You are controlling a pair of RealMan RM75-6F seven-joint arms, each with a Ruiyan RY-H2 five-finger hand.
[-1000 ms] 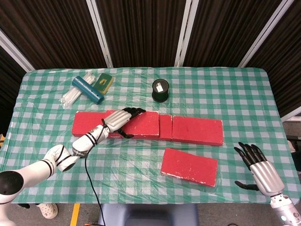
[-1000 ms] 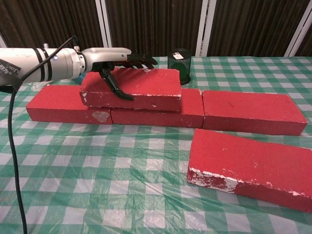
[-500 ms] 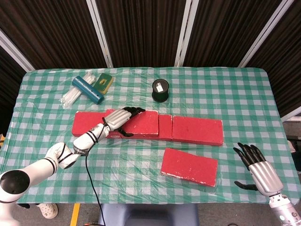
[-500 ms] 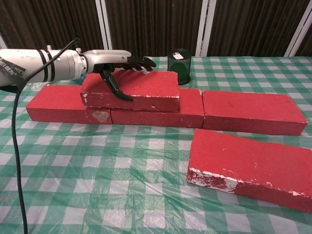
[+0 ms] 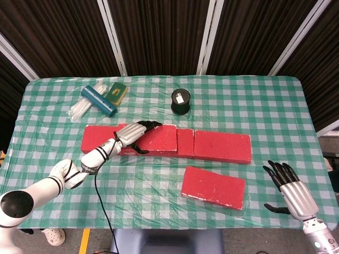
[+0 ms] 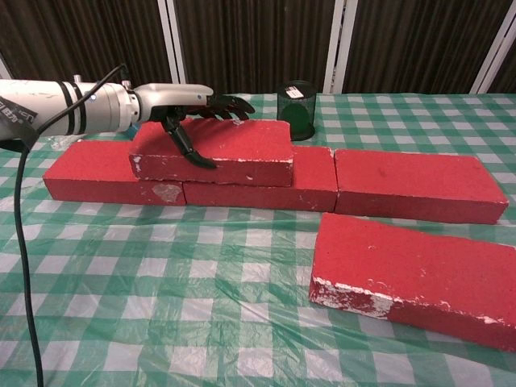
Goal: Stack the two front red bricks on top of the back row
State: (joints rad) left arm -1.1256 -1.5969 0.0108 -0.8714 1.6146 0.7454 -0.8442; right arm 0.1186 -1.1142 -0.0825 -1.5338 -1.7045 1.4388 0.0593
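Note:
One red brick [image 5: 160, 139] [image 6: 235, 150] lies flat on top of the back row, across its left brick [image 5: 95, 138] [image 6: 90, 179] and middle brick [image 5: 185, 143] [image 6: 316, 176]. My left hand [image 5: 133, 133] [image 6: 187, 103] grips this top brick, fingers over its top and far edge, thumb down its front face. The row's right brick [image 5: 222, 146] [image 6: 415, 184] is bare. A second red brick [image 5: 213, 187] [image 6: 411, 276] lies flat on the cloth in front of the row, right of centre. My right hand [image 5: 288, 188] hovers open at the front right, apart from it.
A black mesh cup [image 5: 180, 100] [image 6: 296, 107] stands just behind the row. At the back left lie a blue cylinder [image 5: 99, 100], a green pack [image 5: 117, 92] and clear tubes [image 5: 82, 108]. A black cable [image 5: 101, 206] trails from my left arm.
My left hand has slid the top brick slightly to the left along the back row. The right hand and the front brick have stayed put.

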